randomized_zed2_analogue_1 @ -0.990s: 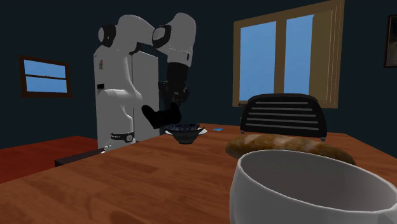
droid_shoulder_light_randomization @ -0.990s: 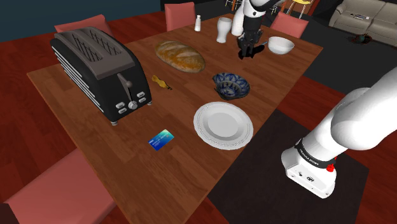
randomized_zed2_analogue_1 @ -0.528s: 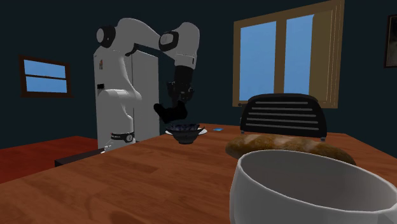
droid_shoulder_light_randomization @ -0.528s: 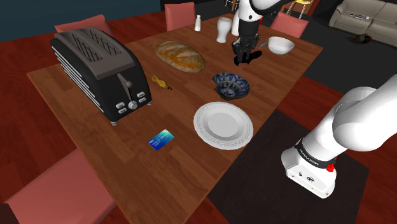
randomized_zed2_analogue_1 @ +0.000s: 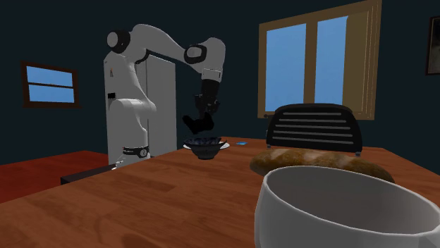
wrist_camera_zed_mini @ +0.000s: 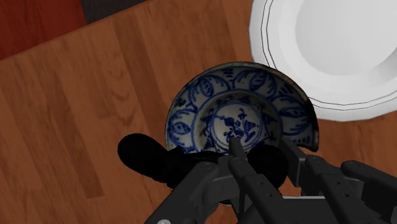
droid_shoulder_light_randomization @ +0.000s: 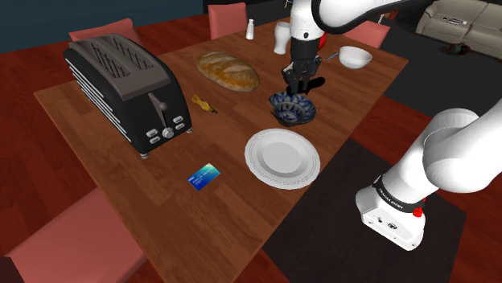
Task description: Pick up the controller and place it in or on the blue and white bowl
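Observation:
My black gripper (droid_shoulder_light_randomization: 301, 74) is shut on a black controller (droid_shoulder_light_randomization: 311, 81) and hangs just above the far rim of the blue and white patterned bowl (droid_shoulder_light_randomization: 292, 108). In the wrist view the controller (wrist_camera_zed_mini: 143, 156) lies crosswise between the fingers (wrist_camera_zed_mini: 236, 167), with the bowl (wrist_camera_zed_mini: 236, 114) directly beneath and its inside open to view. From the second exterior view the gripper (randomized_zed2_analogue_1: 200, 120) holds the controller (randomized_zed2_analogue_1: 191, 125) a short way above the bowl (randomized_zed2_analogue_1: 205, 146).
A white plate (droid_shoulder_light_randomization: 281, 157) lies right beside the bowl on the near side. A bread loaf (droid_shoulder_light_randomization: 228, 71), a black toaster (droid_shoulder_light_randomization: 125, 84), a small yellow object (droid_shoulder_light_randomization: 203, 103), a blue card (droid_shoulder_light_randomization: 203, 177), a white bowl (droid_shoulder_light_randomization: 355, 56), a cup (droid_shoulder_light_randomization: 282, 36) and a shaker (droid_shoulder_light_randomization: 250, 30) share the wooden table.
The gripper has carried the controller from beside the white bowl at the far end toward the patterned bowl, and now hangs over its rim.

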Motion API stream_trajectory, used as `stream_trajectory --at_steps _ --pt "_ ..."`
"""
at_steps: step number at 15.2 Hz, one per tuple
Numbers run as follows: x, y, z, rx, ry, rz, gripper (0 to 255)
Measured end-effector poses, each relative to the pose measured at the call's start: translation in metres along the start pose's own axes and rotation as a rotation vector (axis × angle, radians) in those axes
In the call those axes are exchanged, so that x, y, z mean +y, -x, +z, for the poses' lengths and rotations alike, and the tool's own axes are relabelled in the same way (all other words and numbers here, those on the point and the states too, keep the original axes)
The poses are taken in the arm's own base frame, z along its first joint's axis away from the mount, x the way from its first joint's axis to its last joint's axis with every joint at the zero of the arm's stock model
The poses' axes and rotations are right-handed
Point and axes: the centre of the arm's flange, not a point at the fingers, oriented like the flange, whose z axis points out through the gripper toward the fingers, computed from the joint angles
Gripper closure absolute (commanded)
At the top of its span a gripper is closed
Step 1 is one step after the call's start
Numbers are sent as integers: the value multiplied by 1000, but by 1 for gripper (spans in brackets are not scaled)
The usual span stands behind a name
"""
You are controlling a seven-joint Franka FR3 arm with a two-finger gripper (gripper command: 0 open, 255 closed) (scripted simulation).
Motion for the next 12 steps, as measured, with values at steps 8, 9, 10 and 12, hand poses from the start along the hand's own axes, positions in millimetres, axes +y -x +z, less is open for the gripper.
stream_trajectory --at_steps 8,9,10,12 --pt "-28 15 24 -1 1 1 255" --pt "-29 15 30 -1 1 1 255" --pt "-30 15 35 -1 1 1 255" --pt "-31 15 46 -1 1 1 255"
